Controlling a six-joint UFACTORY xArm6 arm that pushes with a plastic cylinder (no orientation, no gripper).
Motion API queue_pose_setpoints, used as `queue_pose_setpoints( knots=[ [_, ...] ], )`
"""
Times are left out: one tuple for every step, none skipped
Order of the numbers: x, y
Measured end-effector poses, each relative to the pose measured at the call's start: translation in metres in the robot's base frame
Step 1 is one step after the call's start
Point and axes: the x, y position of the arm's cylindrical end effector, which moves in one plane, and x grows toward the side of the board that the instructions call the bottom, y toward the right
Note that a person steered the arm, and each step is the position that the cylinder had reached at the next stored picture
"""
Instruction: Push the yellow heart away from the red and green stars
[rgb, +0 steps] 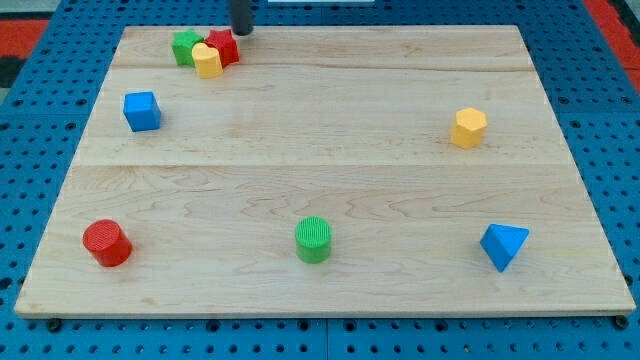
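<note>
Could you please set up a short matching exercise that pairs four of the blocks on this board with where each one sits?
Things:
1. yellow heart
2. blue cube
3. green cylinder
4. yellow hexagonal block

Places:
A. near the view's bottom, about the middle
B. the view's right, alone
C. the view's top left, touching the two stars
D. the view's left, below the cluster

Pairs: 1-C, 2-D, 3-A, 4-B

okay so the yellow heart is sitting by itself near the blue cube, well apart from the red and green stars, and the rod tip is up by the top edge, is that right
Not quite. The camera view shows the yellow heart pressed against the red star and green star, not apart. The blue cube sits below them. My tip is indeed near the top edge, beside the red star.
</note>
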Motion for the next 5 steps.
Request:
queue_pose_setpoints(
  knots=[
    [0.003,-0.025],
    [0.032,-0.025],
    [0.060,-0.035],
    [0.073,-0.032],
    [0.090,-0.028]
  ],
)
